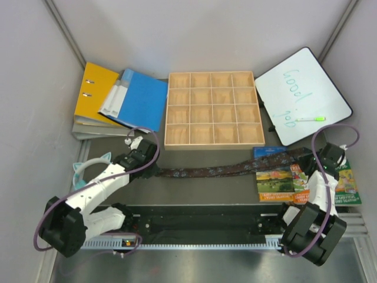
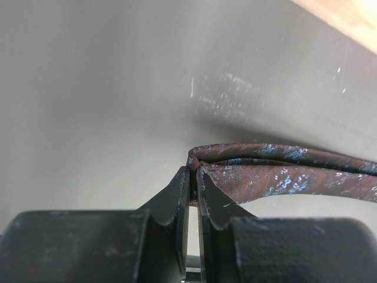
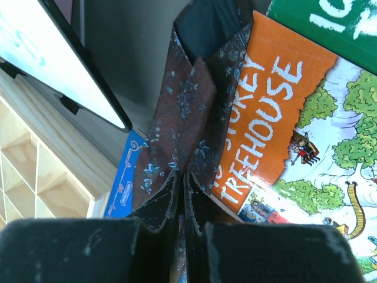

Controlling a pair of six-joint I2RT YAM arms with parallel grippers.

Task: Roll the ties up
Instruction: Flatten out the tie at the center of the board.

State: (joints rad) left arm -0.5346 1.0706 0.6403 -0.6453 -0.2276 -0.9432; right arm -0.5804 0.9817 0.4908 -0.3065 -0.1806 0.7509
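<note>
One dark brown tie point(image 1: 224, 170) with bluish speckles lies stretched across the table between my two grippers. In the top view my left gripper point(image 1: 154, 170) holds its left end and my right gripper point(image 1: 307, 160) holds its right end over the books. The left wrist view shows the left gripper point(image 2: 194, 168) shut on a folded end of the tie point(image 2: 283, 174), which hangs just above the grey table. In the right wrist view the right gripper point(image 3: 181, 174) is shut on the tie point(image 3: 188, 112), whose end lies partly on an orange book.
A wooden grid box point(image 1: 213, 109) stands behind the tie. A whiteboard point(image 1: 303, 94) with a green marker point(image 1: 310, 118) is at back right. A yellow binder point(image 1: 94, 94) and blue folder point(image 1: 136, 97) lie at back left. Picture books point(image 1: 277, 174) lie right, a teal headband point(image 1: 88, 168) left.
</note>
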